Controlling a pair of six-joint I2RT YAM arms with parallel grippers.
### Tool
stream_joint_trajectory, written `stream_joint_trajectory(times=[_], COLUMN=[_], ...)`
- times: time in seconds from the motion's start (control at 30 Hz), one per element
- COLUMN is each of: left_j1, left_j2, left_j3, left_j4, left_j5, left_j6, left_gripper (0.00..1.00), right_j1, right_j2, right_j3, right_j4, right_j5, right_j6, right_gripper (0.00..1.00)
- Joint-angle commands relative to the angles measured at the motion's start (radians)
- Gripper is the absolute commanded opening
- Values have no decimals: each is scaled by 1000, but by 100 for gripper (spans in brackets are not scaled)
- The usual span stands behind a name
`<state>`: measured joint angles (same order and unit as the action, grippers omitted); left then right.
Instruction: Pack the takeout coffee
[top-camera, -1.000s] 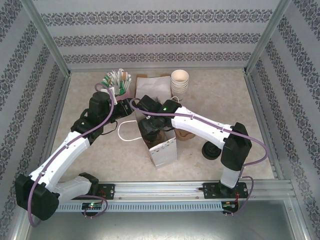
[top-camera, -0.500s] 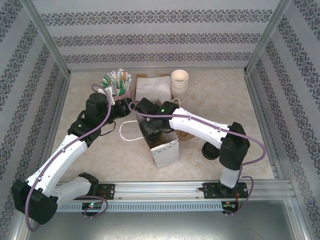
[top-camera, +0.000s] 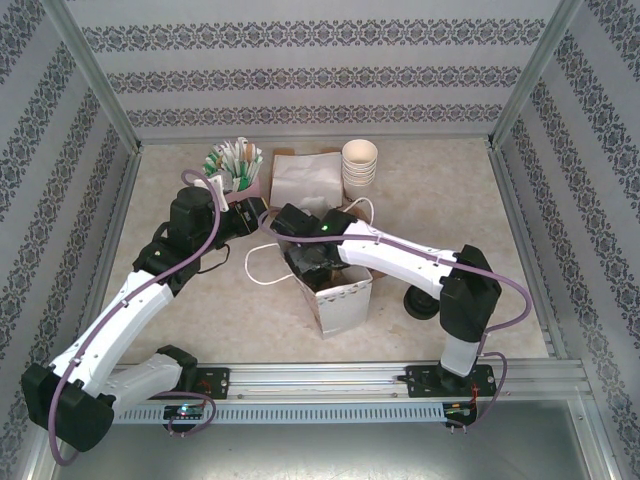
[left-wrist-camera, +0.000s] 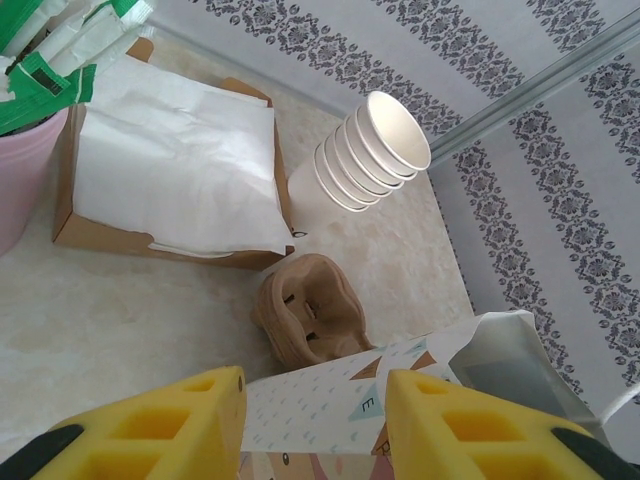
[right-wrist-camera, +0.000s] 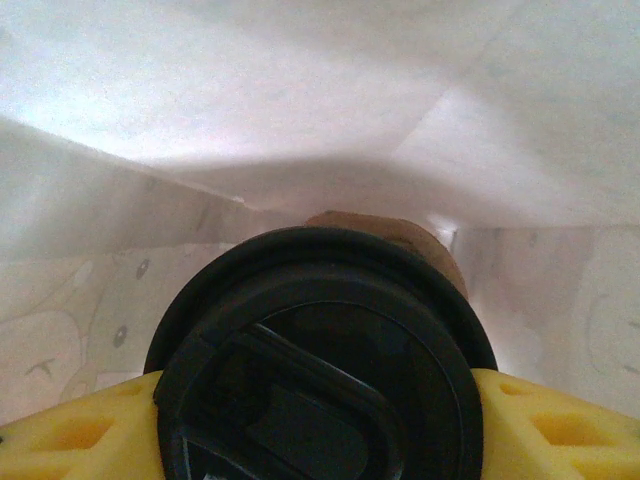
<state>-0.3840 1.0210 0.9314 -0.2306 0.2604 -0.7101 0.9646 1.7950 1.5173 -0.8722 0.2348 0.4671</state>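
The right hand (right-wrist-camera: 320, 432) has the coffee (right-wrist-camera: 320, 330) clamped, with one yellow finger (right-wrist-camera: 75, 425) on each side of its black lid. Hand and coffee are down inside the white bag (right-wrist-camera: 300, 100), with paper walls all round (a bit of brown shows past the lid, too hidden to name). From above, the bag (top-camera: 347, 300) stands on the bench (top-camera: 230, 320) between the two arms. The left hand (left-wrist-camera: 315, 425) hangs near the bag's far-left side, its fingers parted and gripping nothing. Beyond it lie a brown pulp tray (left-wrist-camera: 310, 310), a box (left-wrist-camera: 100, 235) lined with white paper, a stack of cream cups (left-wrist-camera: 375, 150) and a pink pot (left-wrist-camera: 20, 170) of sachets.
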Motion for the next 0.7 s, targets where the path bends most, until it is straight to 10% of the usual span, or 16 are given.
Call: stream_joint_trajectory(times=[0.0, 0.67], left_j1=[8, 8], left_j2=[-23, -40], left_j3=[4, 5], left_j4=[-24, -47], left_j5=[-4, 19], left_j6=[17, -6], left_gripper=[42, 39], right_j1=[-15, -33], right_j2=[47, 59], right_j3=[-130, -261], right_j4=[0, 116], right_j5=[-106, -206], right_j6=[41, 95], right_gripper=[41, 40])
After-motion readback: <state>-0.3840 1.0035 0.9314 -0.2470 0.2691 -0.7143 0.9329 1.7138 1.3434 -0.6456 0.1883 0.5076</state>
